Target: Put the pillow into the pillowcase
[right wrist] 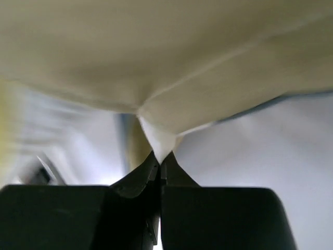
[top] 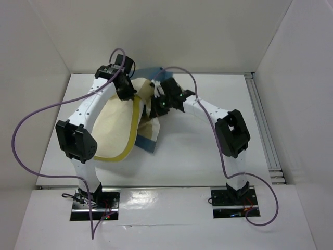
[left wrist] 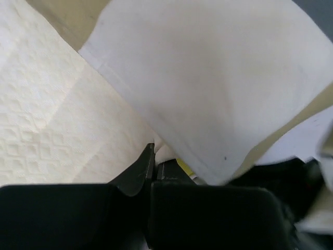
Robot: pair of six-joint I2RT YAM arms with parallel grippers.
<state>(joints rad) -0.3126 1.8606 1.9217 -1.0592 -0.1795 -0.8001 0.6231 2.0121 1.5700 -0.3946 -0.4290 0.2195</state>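
Over far-centre table, my right gripper (right wrist: 160, 160): clamped on a pinched peak of the pillowcase (right wrist: 218, 57), tan cloth pulled up.
my left gripper (left wrist: 154, 159): fingers together at the pillowcase's pale hem; whether cloth is caught, I cannot tell.
pillow (top: 112, 130): lying under my left arm, yellow piping showing, pillowcase overlapping its far-right side.
table (top: 208, 156): white, under both.

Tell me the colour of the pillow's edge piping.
Olive-yellow; the piping shows best in the top external view.
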